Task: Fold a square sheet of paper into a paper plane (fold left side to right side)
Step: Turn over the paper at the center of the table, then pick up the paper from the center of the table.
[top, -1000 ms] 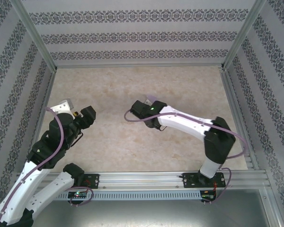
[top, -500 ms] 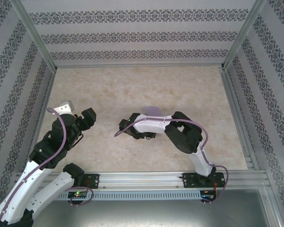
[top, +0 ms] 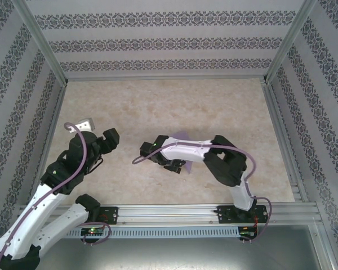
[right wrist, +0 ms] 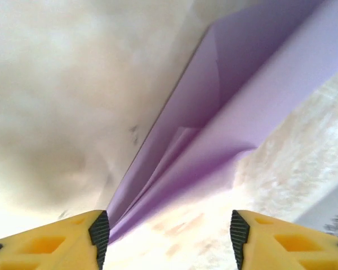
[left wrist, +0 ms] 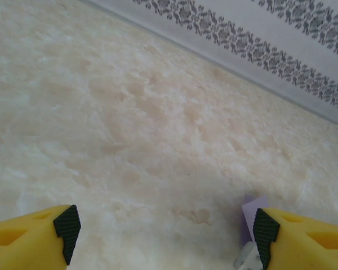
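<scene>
Right wrist view: right gripper [right wrist: 164, 228], jaws well apart, clamped on nothing. The paper plane [right wrist: 231, 101], lilac and creased, ran from between the fingers to the upper right, its far end cut off by the frame edge. Contact with the lower-left finger could not be told.

Top view: plane at frame centre, mostly hidden beneath the right arm.

Left wrist view: left gripper [left wrist: 166, 225], jaws wide, empty, over the table [left wrist: 129, 112].

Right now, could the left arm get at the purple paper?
Probably, but only its edge. The left gripper is open with bare table between it and the paper, yet the right arm lies across most of it.
</scene>
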Robot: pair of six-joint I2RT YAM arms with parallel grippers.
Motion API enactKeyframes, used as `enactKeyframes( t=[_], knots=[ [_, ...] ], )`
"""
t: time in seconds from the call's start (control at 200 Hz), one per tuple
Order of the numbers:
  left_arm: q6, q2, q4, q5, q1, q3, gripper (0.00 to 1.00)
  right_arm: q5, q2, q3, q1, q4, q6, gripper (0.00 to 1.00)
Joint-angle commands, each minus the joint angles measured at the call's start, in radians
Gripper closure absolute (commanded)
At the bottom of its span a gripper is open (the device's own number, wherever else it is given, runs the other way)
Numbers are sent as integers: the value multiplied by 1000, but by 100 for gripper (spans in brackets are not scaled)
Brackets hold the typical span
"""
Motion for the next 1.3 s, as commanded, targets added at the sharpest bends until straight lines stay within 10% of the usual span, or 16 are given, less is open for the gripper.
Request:
enactKeyframes(
  t=[0.0,0.505,1.034,1.294],
  knots=[
    [-21,35,58,79,2,-32,17,-172,-147,-35,4,43,22,33],
    [-215,489,634,562,-16,-164,26,-446,-883,-474,-360,557,159,11],
    [-242,1103,880,736,-122,119,38,-820,-1243,-873,-806,919,417,2],
    [-245,1239,822,724,-143,227,40,-852,-1290,-916,-871,883,442,2]
  ],
)
